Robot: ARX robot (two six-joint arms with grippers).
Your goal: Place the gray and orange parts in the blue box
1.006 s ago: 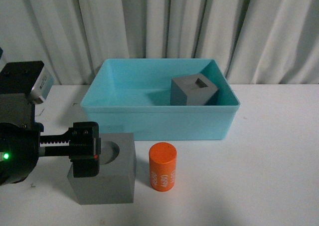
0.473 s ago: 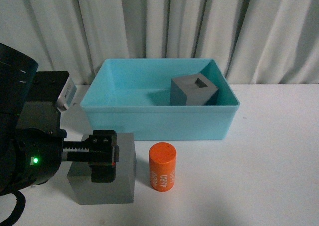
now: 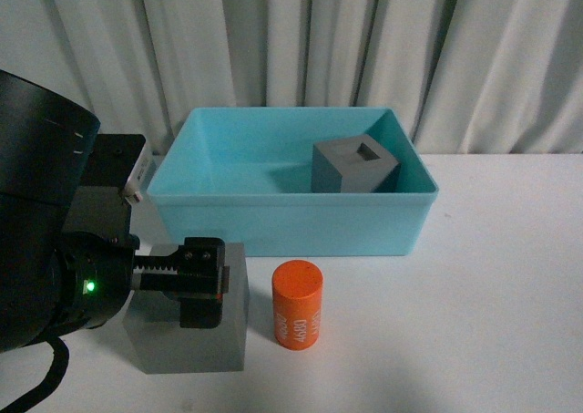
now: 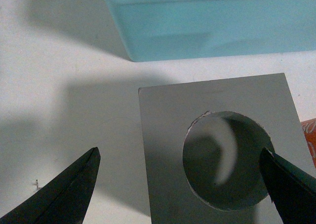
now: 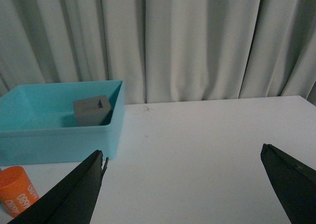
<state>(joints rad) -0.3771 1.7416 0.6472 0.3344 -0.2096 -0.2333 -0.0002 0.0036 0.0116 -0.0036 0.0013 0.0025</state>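
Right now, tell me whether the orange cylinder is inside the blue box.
No, the orange cylinder stands on the white table in front of the blue box, outside its walls.

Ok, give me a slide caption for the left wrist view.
Open left gripper over the gray cube with round recess, blue box beyond.

The left arm [image 3: 46, 249] loomed at eight o'clock in the front view, the left gripper [image 4: 178, 154] spread wide; the right gripper [image 5: 182, 152] gaped likewise.

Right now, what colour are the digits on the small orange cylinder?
White digits on the orange cylinder; clearest in the front view.
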